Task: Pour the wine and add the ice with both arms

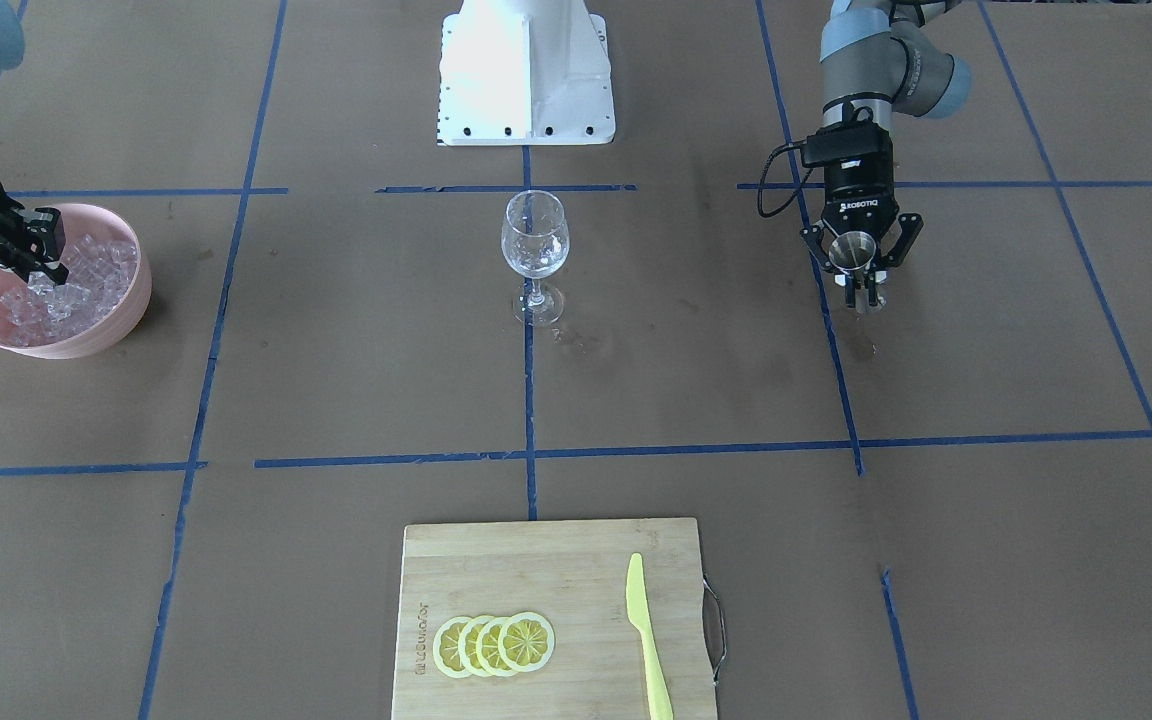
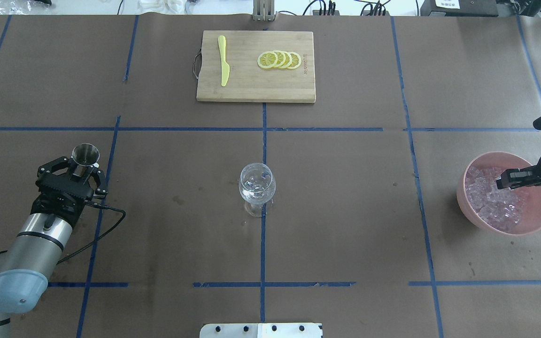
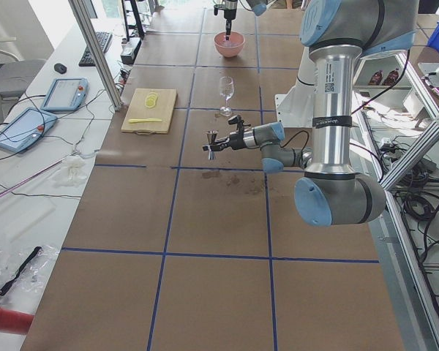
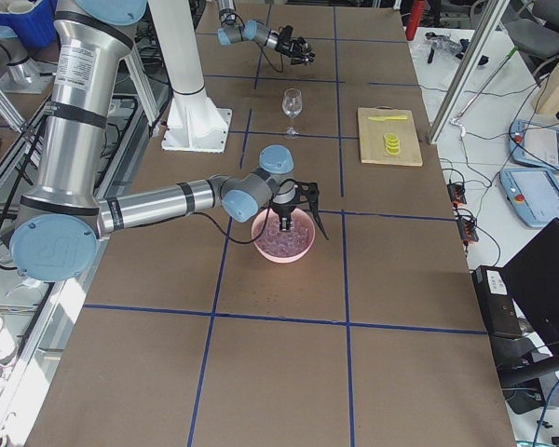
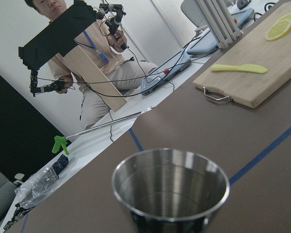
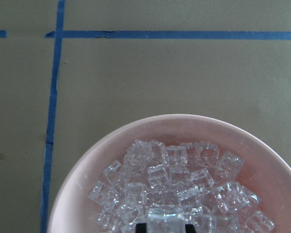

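**Front view:** my left gripper (image 1: 862, 285) clasps a steel jigger (image 1: 851, 251); my right gripper (image 1: 44, 266) dips into the pink bowl (image 1: 121, 325).
**Overhead:** the wine glass (image 2: 257, 184) stands midway, well apart from both.
**Left wrist:** no wine can be made out.
**Right wrist:** my jaws pinch one clear, glinting ice cube (image 6: 166, 222); best lifted straight and gently.

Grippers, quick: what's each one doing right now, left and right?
Left gripper: closed on the metal jigger, holding it upright.
Right gripper: closed on an ice cube in the pink bowl.
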### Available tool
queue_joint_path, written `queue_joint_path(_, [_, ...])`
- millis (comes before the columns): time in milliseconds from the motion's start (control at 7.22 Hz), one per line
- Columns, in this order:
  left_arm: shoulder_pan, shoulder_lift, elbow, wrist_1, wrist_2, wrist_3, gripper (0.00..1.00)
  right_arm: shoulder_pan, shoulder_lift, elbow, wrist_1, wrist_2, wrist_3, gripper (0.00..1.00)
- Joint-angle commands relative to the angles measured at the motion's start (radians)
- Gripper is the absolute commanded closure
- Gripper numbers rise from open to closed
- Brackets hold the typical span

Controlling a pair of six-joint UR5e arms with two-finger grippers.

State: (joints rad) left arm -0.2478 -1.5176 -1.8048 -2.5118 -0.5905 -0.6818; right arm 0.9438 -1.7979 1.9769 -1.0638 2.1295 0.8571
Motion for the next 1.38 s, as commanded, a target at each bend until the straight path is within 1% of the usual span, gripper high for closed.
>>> queue_joint_path(0, [0.002, -0.001, 0.010, 0.001, -0.029, -0.163, 1.00, 0.018, 0.006, 0.065, -0.001, 0.006, 0.022, 1.00])
queue_joint_path(138, [0.004, -0.001, 0.013, 0.001, -0.055, -0.261, 1.00, 0.018, 0.008, 0.106, 0.001, 0.007, 0.034, 1.00])
queue_joint_path(277, [0.004, 0.001, 0.019, 0.001, -0.057, -0.318, 1.00, 0.018, 0.015, 0.131, 0.004, 0.019, 0.074, 1.00])
queue_joint_path(554, [0.002, 0.002, 0.060, -0.001, -0.055, -0.430, 1.00, 0.018, 0.034, 0.167, 0.010, 0.052, 0.094, 1.00])
queue_joint_path(831, [0.002, 0.004, 0.096, -0.001, -0.045, -0.488, 1.00, 0.019, 0.093, 0.183, 0.010, 0.067, 0.193, 1.00])
queue_joint_path(1246, [0.002, 0.002, 0.124, -0.001, -0.040, -0.655, 1.00, 0.019, 0.123, 0.186, 0.010, 0.064, 0.220, 1.00])
